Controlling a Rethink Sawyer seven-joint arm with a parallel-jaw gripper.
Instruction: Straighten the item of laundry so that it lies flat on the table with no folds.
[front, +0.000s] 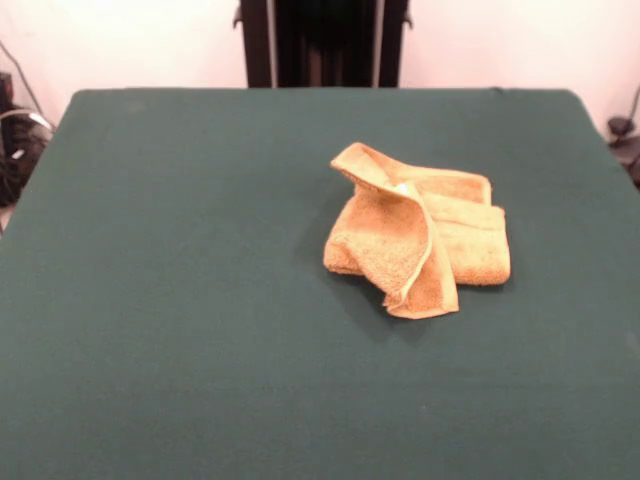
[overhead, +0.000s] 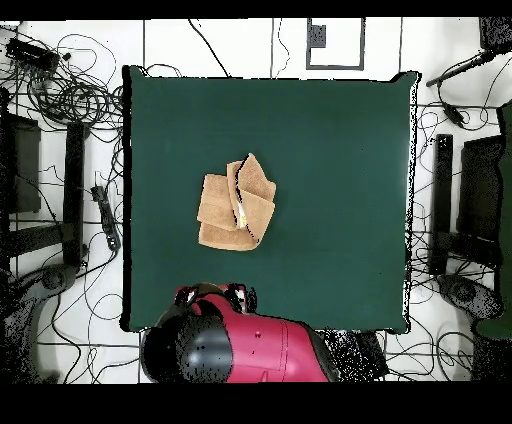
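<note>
The green table (front: 180, 300) carries only the crumpled towel (front: 415, 228), folded over itself just toward three o'clock of centre in the front view. Overhead alone shows the red arm (overhead: 250, 345) drawn back at six o'clock and cables (overhead: 70, 95) on the floor around; its gripper is released.

I see the towel (front: 420, 232) (overhead: 236, 205), golden-tan terry with hemmed edges, lying crumpled and folded over itself on the green table (front: 180, 300) (overhead: 330, 160). One flap drapes across the middle. In the overhead view a gripper shows to place it against.
</note>
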